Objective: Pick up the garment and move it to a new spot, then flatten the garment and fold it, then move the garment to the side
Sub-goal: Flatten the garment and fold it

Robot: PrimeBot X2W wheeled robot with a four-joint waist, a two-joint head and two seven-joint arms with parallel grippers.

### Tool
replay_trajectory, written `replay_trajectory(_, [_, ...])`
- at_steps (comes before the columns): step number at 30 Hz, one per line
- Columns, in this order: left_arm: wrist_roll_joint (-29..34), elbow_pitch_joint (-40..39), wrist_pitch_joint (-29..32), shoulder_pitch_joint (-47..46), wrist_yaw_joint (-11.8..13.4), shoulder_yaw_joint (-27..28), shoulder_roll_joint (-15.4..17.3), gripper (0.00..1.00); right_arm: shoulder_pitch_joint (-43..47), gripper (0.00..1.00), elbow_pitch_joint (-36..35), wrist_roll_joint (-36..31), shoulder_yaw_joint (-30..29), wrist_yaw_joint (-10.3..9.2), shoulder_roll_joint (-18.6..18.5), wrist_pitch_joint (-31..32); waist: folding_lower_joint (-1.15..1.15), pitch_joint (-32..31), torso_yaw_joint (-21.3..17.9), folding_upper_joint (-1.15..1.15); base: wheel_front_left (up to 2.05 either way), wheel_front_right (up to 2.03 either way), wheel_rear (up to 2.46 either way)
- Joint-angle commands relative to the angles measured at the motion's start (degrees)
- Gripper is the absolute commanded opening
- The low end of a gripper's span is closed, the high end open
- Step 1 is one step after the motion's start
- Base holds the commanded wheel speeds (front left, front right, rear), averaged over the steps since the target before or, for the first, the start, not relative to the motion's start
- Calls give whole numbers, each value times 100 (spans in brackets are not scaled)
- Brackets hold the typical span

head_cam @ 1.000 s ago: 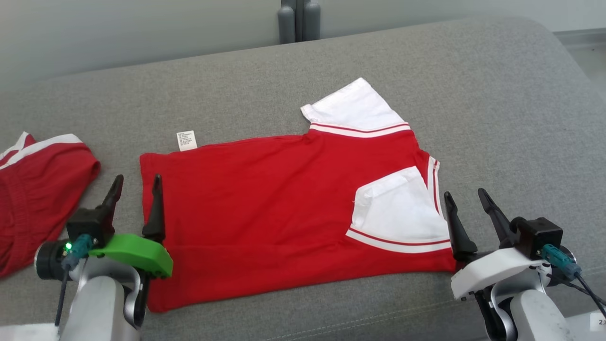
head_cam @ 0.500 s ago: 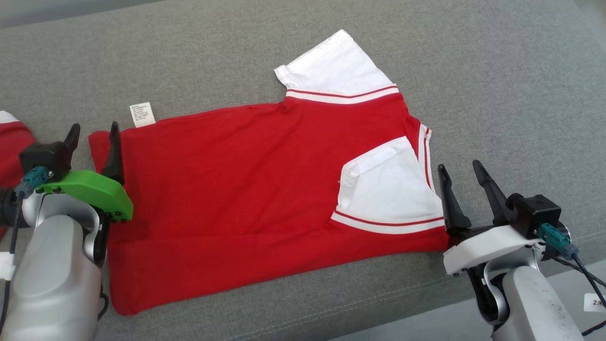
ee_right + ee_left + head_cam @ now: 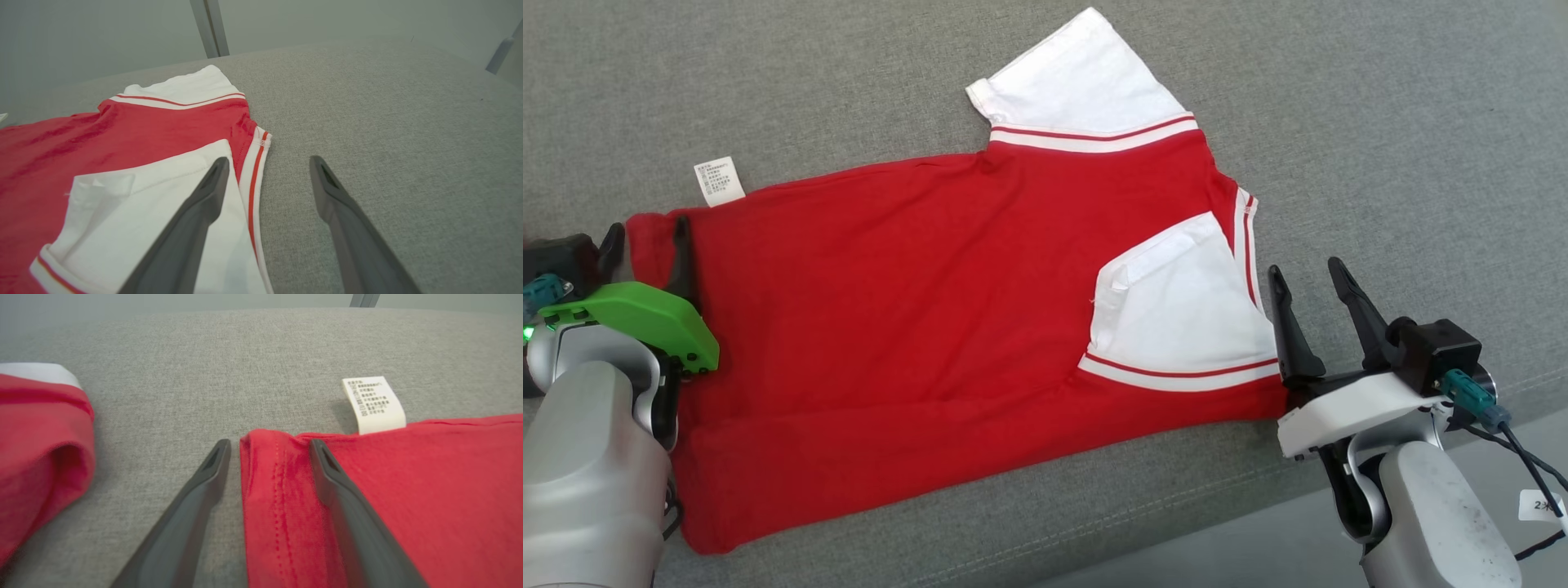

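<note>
The garment (image 3: 915, 310) is a red T-shirt with white, red-striped sleeves, lying folded and flat on the grey cushion (image 3: 1380, 147). Its white care label (image 3: 719, 180) sticks out at the far left corner. My left gripper (image 3: 645, 241) stands open over that left hem; in the left wrist view the left gripper (image 3: 269, 447) straddles the hem corner of the garment (image 3: 429, 490), one finger on the red cloth, the other over grey fabric. My right gripper (image 3: 1307, 278) is open at the garment's right edge, where the right wrist view shows the right gripper (image 3: 267, 163) beside the white sleeve (image 3: 163, 204).
A second red garment with a white band (image 3: 36, 424) lies left of my left gripper. The cushion's front edge (image 3: 1176, 523) runs along the bottom right, with paler floor (image 3: 1258, 555) beyond it. A grey post (image 3: 210, 26) stands behind the cushion.
The head camera has tilted down, so the whole scene has slid up and left. My left gripper has reached forward to the garment's far left hem corner. Both grippers stay open.
</note>
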Motion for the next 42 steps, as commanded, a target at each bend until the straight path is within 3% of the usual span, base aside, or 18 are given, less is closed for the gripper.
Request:
replay_trajectory(1, [-70, 93, -31, -103, -10, -57, 43, 96, -87, 100, 21, -33, -9, -6, -1, -34, -1, 12, -3, 0, 0, 0, 0])
replay_trajectory(2, [-103, 114, -36, -127, -10, -82, 35, 61, -92, 100, 23, -40, -14, -6, 0, -39, -1, 13, 1, 0, 0, 0, 0])
replay_trajectory(4, [-128, 137, -64, -165, -10, -128, 41, 13, -107, 100, 29, -55, -22, -6, 1, -42, -1, 15, 20, 0, 0, 0, 0])
replay_trajectory(5, [-126, 127, -73, -184, -10, -144, 48, 0, -116, 100, 28, -74, -1, -6, 2, -37, -1, 19, 36, 0, 0, 0, 0])
replay_trajectory(11, [-109, -33, -96, -232, -9, -200, 24, 0, -475, 100, 62, -107, 200, -6, -92, 67, -1, 27, 142, 0, 0, 0, 0])
replay_trajectory(18, [-6, -506, -87, -75, -9, -188, -67, 0, -1833, 100, 712, -46, 546, -6, -234, 640, -1, 54, 374, 0, 0, 0, 0])
replay_trajectory(24, [130, -940, -87, -157, -9, -242, -257, 0, -3408, 100, 2133, 70, 790, -5, -323, 1105, -1, 249, 716, 0, 0, 0, 0])
replay_trajectory(31, [233, -1229, -88, -313, -8, -382, -443, 0, -4788, 100, 3665, -30, 737, -6, -396, 1152, -1, 561, 1062, 0, 0, 0, 0])
replay_trajectory(42, [286, -1577, -88, -441, -8, -693, -786, 0, -5924, 100, 5384, -354, 443, -6, -589, 985, -1, 931, 1578, 0, 0, 0, 0])
